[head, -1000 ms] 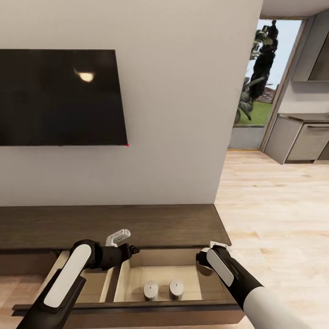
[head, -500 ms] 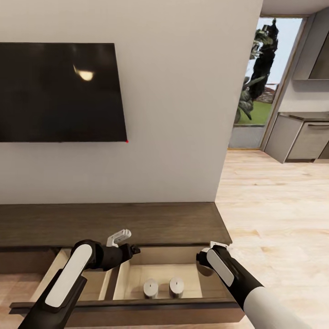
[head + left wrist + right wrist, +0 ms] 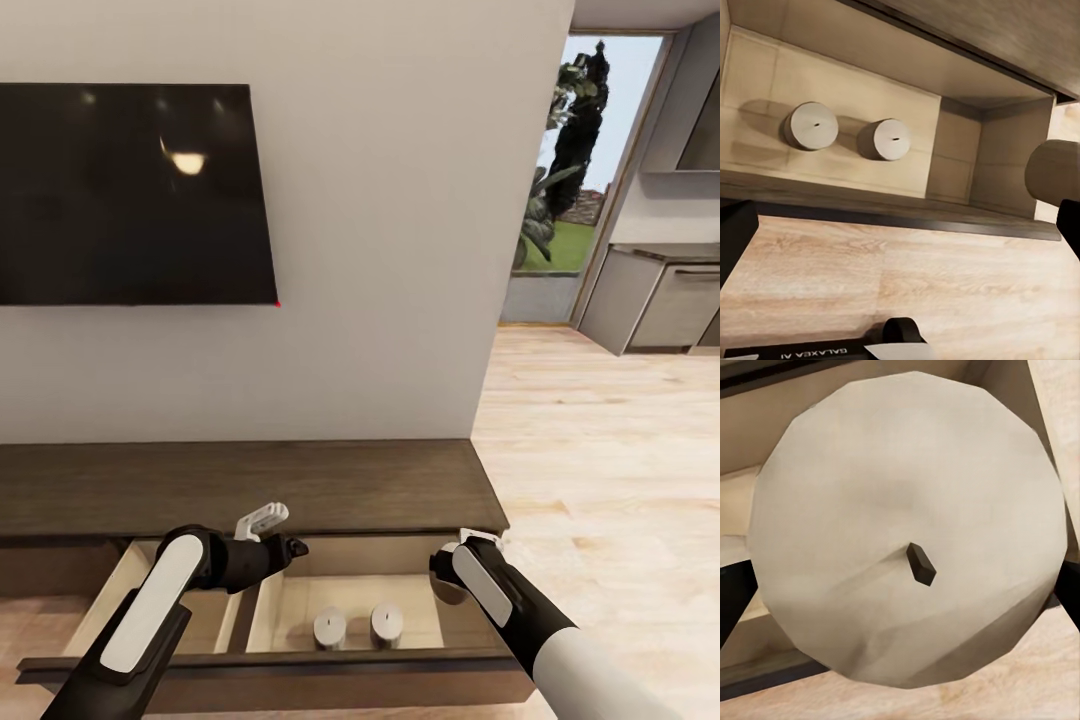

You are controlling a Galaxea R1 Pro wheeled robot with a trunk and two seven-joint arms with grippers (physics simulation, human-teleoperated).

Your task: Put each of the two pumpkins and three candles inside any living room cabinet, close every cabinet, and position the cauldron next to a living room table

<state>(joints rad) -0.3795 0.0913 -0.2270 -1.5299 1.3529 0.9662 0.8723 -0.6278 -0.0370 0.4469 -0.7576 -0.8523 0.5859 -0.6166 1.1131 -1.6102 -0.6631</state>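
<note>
Candle [image 3: 911,525] fills right wrist view; two candles [image 3: 330,627] in open drawer [image 3: 340,600].

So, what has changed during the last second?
Only the head camera shifted a little, so the television sits higher in the picture. The two candles in the open drawer, the left tool and the right tool with the held candle stayed put.

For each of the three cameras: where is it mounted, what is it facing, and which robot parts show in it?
Head: looks down over both arms at the open cabinet drawer below the TV.
Left wrist: looks into the drawer at two candles; dark finger edge shows.
Right wrist: close on the third candle between dark fingers.
Shared: head and left wrist both show the two candles.
</note>
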